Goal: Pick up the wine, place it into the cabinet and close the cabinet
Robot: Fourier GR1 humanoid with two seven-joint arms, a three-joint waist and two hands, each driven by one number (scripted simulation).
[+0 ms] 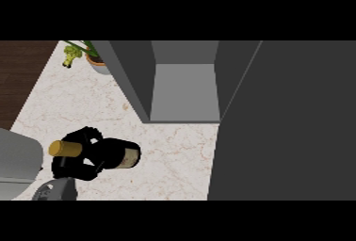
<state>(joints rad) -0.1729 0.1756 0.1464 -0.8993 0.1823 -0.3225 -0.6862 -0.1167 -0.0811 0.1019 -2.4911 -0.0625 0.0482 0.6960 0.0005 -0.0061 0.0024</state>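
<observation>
The left hand [82,157] curls round the wine [115,155], which lies tilted at the near left of the counter [173,155] (gold cap leftmost); the right hand is out of view; carry the bottle far and right, into the open cabinet [184,89], upright, clear of its walls.

Pale veined marble counter [173,155], matt grey cabinet [184,89], dark glossy wine bottle [122,155] with a matt gold cap.

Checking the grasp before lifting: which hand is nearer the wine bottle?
Left. The left hand is curled round the wine bottle on the counter; the right hand shows nowhere in view.
</observation>
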